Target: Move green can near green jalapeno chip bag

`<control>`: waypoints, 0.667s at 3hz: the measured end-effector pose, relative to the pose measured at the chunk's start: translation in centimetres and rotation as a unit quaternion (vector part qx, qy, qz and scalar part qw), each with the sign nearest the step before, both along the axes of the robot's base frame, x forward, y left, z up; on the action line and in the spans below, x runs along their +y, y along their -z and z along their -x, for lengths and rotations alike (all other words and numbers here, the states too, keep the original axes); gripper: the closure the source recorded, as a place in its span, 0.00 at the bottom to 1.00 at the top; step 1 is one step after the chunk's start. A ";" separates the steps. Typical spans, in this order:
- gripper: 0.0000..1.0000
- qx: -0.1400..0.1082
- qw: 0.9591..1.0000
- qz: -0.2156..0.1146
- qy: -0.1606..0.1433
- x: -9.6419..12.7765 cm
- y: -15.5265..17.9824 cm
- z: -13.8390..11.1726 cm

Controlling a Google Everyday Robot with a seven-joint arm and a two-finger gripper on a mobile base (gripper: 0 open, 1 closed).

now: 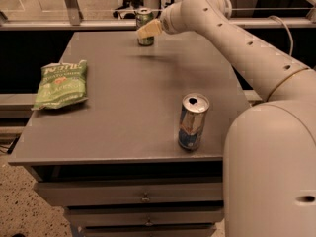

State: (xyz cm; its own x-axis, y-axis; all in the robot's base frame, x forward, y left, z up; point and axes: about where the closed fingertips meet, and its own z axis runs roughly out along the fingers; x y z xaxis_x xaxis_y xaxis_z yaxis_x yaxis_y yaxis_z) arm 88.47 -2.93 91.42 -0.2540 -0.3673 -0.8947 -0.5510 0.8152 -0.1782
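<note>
Gripper [148,29]: mine, one, at the far edge of the table [123,117], in the air in front of the green can [143,16] and covering its middle. How far open it is, and whether it has hold of the can, I cannot tell.

Arm [237,38]: one, reaching in from the right across the far right corner; my body fills the near right of the view.

Green can: one, upright, at the far edge, at about the middle, silver top showing above the gripper.

Chip bag [61,84]: one, green, lying flat near the left edge, about halfway along it, well apart from the green can.

Second can [193,121]: one, blue and silver, upright, top opened, near the front edge toward the right corner.

Cans in all: two. Bags: one.

Open room: bare tabletop runs from the green can across the middle to the bag, and along the front edge left of the second can.

Edges: a rail runs behind the far edge; the left and front edges drop to the floor.

Drawers [128,194]: three fronts visible under the front edge, the upper two each with a small handle.
</note>
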 end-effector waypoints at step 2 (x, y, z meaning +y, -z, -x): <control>0.01 -0.022 0.997 -0.059 -0.046 5.3 -0.1 -2.2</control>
